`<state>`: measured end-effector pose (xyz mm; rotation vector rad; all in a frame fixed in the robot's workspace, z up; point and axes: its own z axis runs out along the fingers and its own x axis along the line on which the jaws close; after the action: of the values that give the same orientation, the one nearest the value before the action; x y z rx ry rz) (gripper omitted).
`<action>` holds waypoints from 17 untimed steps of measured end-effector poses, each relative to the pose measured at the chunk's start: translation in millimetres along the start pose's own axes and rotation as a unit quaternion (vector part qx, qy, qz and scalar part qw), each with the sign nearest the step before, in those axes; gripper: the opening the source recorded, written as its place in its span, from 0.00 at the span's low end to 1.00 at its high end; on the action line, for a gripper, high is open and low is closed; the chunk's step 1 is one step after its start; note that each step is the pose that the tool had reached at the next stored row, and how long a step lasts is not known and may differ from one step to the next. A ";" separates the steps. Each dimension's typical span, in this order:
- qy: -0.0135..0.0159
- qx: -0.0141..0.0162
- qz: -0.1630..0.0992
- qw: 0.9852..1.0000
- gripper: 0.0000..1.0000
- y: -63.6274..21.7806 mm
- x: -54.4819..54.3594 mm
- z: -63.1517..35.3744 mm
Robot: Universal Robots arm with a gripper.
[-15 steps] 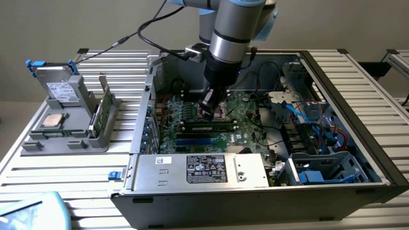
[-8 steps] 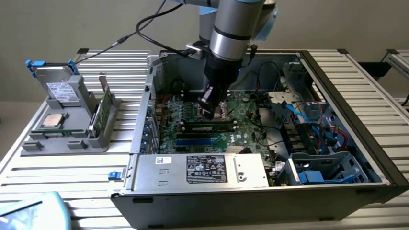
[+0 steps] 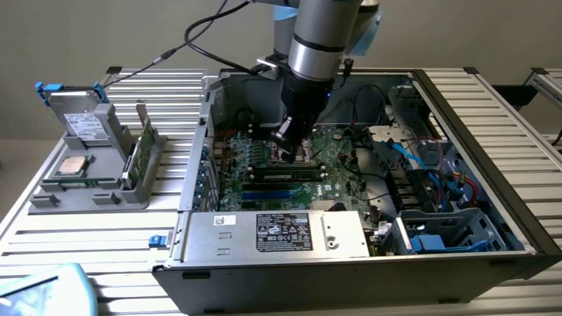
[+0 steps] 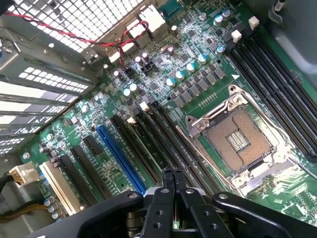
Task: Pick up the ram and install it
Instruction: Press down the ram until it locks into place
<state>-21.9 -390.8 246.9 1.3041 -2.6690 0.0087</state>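
Observation:
The ram (image 3: 285,175), a slim green stick with black chips, lies along a slot on the motherboard (image 3: 263,158) inside the open computer case. My gripper (image 3: 290,146) hangs just above and behind it, over the board's middle. In the wrist view the gripper (image 4: 173,174) is shut, its two black fingertips pressed together with nothing visible between them. It hovers over the long black memory slots (image 4: 163,144) beside the open CPU socket (image 4: 237,139).
A silver power supply (image 3: 276,234) fills the case's near side, and drive cages with cables (image 3: 439,197) sit at the exterior view's right. A grey rack (image 3: 97,178) outside the case holds upright green boards (image 3: 145,148), a hard drive (image 3: 83,122) and a CPU (image 3: 72,166).

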 end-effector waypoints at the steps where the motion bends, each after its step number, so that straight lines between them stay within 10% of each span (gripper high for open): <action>1: 0.000 0.001 0.004 1.000 0.10 0.0 0.0 -0.1; 17: -0.007 0.012 0.073 0.997 0.10 0.0 0.1 -0.3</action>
<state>-21.9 -390.8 247.2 1.1174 -2.7774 0.0502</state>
